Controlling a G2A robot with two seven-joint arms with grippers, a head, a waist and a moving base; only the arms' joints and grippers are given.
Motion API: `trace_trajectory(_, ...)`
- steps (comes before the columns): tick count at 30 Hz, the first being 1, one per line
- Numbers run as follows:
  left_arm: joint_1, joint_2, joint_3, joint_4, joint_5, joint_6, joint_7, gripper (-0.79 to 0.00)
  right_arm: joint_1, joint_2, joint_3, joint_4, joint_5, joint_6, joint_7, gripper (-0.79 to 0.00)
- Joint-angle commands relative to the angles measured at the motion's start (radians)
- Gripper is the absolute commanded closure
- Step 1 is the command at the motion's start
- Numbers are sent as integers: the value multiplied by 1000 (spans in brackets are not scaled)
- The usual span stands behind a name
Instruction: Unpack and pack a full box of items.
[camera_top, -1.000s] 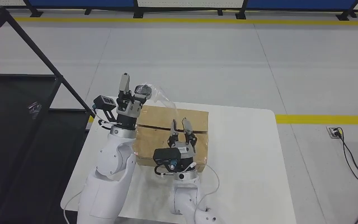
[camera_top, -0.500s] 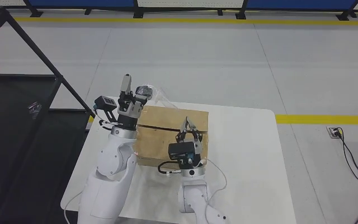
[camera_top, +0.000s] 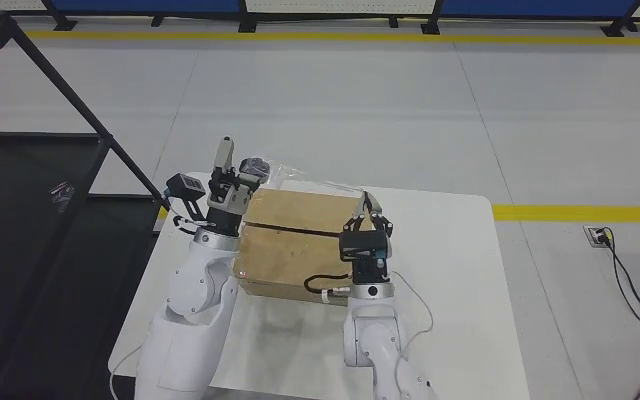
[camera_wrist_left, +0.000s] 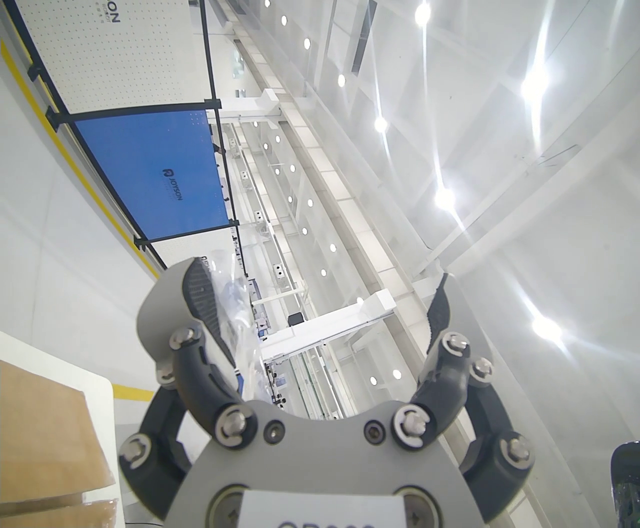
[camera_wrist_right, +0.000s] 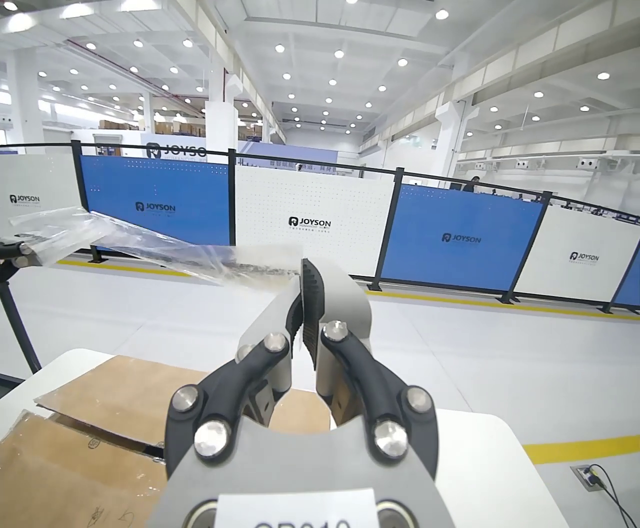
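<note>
Presently we find the cardboard box (camera_top: 295, 240) standing on the white table (camera_top: 450, 300), toward its far left side, its two top flaps folded down and meeting along a seam with a slight gap. We note the right gripper (camera_wrist_right: 306, 280) raised above the box's right edge, its fingers pressed together and pinching one end of a strip of clear packing tape (camera_wrist_right: 150, 240). The tape is stretched in the air above the far edge of the box, running across to the left gripper (camera_wrist_left: 320, 280), which is held up over the box's far left corner. That gripper's fingers are spread wide apart; the plastic lies against one finger pad (camera_wrist_left: 200, 295) without being clamped. The dark shape at the left gripper is its own finger pad with the clear plastic over it.
</note>
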Motion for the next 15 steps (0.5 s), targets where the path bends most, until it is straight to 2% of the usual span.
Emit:
trace_trajectory(1, 0, 1, -4, 3, 3, 1, -6, -785, -2, 1, 8, -7, 4, -2, -1, 0)
trace_trajectory(15, 4, 13, -19, 22, 96, -18, -93, -785, 5, 1, 31, -26, 25, -13, 6, 0)
